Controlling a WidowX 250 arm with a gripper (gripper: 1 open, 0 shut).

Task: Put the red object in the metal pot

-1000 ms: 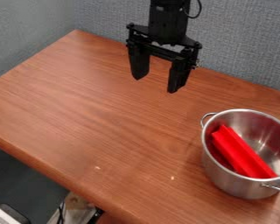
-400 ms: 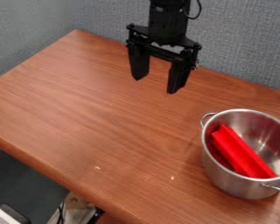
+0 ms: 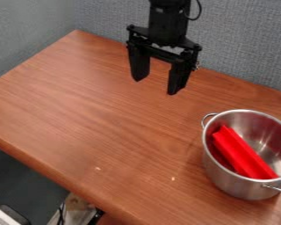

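Though half-hidden – red object (image 3: 241,151), long bar.

A wooden table (image 3: 96,105) with a warm reddish-brown grain fills most of the view, its corner pointing toward a grey textured wall (image 3: 38,26) behind. Soft, even light falls on the tabletop. Below the near edge the floor (image 3: 25,189) lies dim and cluttered

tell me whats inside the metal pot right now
The red object lies inside the metal pot, slanting across it. The pot's near wall hides the part of the floor closest to the camera, so anything small there cannot be seen.
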